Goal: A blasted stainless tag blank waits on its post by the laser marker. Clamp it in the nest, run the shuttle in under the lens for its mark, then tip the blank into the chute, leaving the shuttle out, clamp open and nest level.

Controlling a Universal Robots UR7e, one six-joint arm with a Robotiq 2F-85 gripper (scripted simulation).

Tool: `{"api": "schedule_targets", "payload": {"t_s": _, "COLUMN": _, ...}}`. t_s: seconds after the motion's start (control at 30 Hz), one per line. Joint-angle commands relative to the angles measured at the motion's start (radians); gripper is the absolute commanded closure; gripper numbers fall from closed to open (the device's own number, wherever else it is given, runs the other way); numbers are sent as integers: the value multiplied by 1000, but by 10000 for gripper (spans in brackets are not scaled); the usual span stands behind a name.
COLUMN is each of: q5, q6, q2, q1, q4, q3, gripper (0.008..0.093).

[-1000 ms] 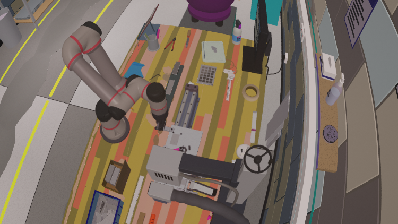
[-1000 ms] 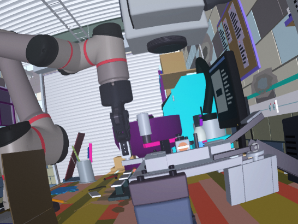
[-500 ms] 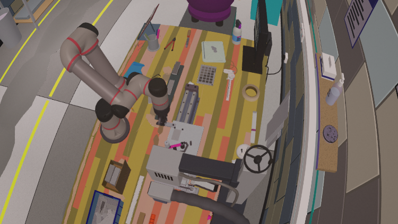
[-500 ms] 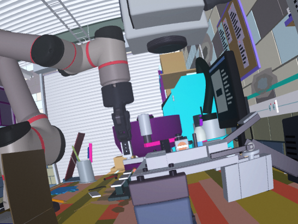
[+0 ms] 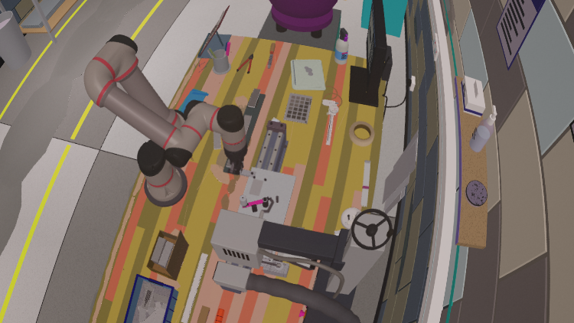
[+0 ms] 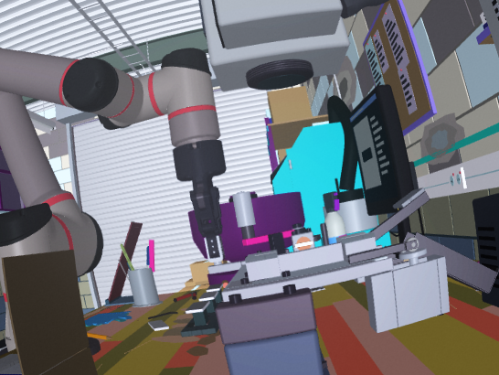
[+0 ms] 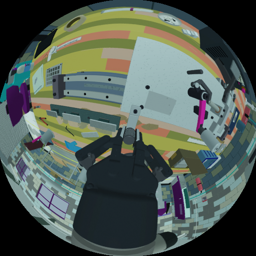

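The nest is at the far end of the pale shuttle plate (image 5: pixel 267 191), with the pink-handled toggle clamp (image 7: pixel 201 108) beside it. At the plate's near corner a bracket carries a knurled shuttle knob (image 7: pixel 129 138), and my gripper (image 7: pixel 129 136) is closed around that knob. The plate is partway out along its rail (image 5: pixel 273 145), its far end still at the laser marker head (image 5: pixel 257 237). In the second side camera my gripper (image 6: pixel 214 249) reaches down to the plate's left edge. I cannot tell whether the clamp presses on the blank.
The laser marker column with its black handwheel (image 5: pixel 371 229) stands at the near end of the bench. A dark rack of spare blanks (image 7: pixel 83 117) lies beside the rail. A monitor (image 5: pixel 375 52), tape roll (image 5: pixel 361 133), pen cup (image 5: pixel 220 61) and cardboard box (image 5: pixel 166 254) stand around.
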Motion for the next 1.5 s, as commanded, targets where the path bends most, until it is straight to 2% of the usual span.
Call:
{"api": "schedule_targets", "payload": {"t_s": 0.0, "q5": 3, "q6": 6, "q2": 2, "q1": 6, "q4": 0, "q3": -1, "gripper": 934}}
{"api": "schedule_targets", "payload": {"t_s": 1.47, "q5": 3, "q6": 282, "q2": 109, "q1": 283, "q4": -45, "q3": -64, "gripper": 934}}
